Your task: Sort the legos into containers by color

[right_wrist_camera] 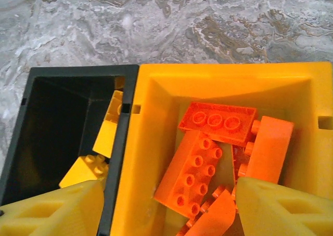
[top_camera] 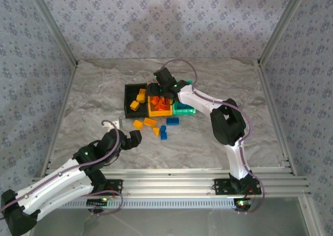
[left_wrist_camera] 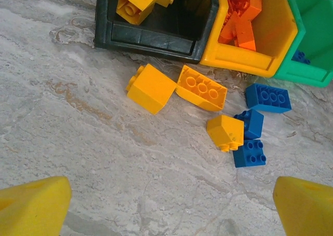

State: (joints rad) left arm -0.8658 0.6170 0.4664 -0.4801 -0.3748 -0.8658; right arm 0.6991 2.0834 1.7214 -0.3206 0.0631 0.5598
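Note:
Three joined containers stand mid-table: a black one [top_camera: 129, 92], a yellow-orange one [top_camera: 154, 112] and a green one [top_camera: 185, 110]. My right gripper [right_wrist_camera: 169, 210] hovers open over the yellow-orange bin [right_wrist_camera: 223, 72], where several orange-red legos [right_wrist_camera: 192, 173] lie loose between and below its fingers. Yellow legos [right_wrist_camera: 106, 124] lie in the black bin [right_wrist_camera: 78, 72]. In front of the bins, three yellow legos [left_wrist_camera: 151, 88] and three blue legos [left_wrist_camera: 268, 97] lie loose on the table. My left gripper [left_wrist_camera: 169, 207] is wide open and holds nothing, near side of them.
The right arm [top_camera: 226, 121] arches over the table's right half. Blue bricks sit inside the green bin [left_wrist_camera: 307, 72]. Patterned walls and metal rails bound the marbled tabletop [top_camera: 88, 101], with bare surface to the left and far side.

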